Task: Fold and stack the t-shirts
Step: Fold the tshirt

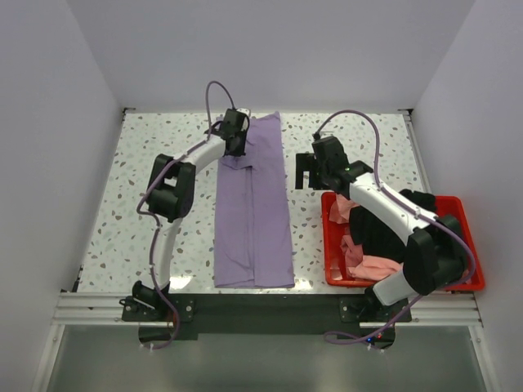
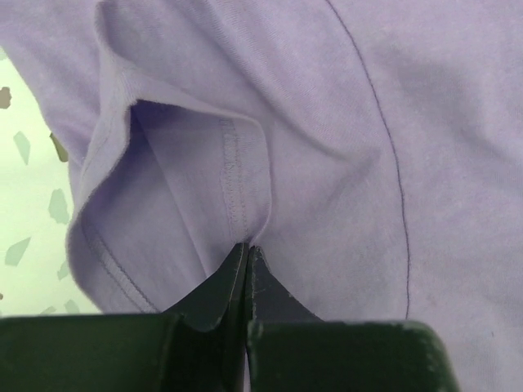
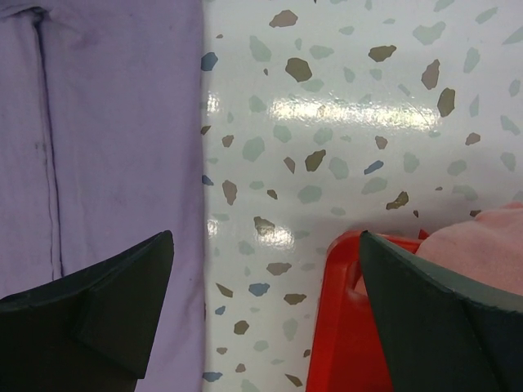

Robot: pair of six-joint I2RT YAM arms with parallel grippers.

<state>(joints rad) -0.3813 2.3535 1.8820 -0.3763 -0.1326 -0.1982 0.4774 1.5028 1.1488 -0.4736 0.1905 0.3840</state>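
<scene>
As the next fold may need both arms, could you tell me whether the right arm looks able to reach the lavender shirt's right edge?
Probably yes: the right gripper hangs open right at the lavender shirt edge, with table surface between its fingers and nothing lying in the way.

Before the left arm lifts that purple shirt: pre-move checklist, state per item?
1. Grip: left gripper shut on the lavender t-shirt: ok, jaws pinched on cloth beside a stitched hem.
2. Layers pinched: cannot tell.
3. Shirt laid as a long strip, sides folded in: ok.
4. Other arm: right gripper open, empty: ok, over the table between shirt and red bin.
5. Clearance of right gripper from the shirt's edge: cannot tell; one finger overlaps it in the wrist view.
6. Remaining laundry: pink shirt and black shirt inside the bin: ok.
</scene>
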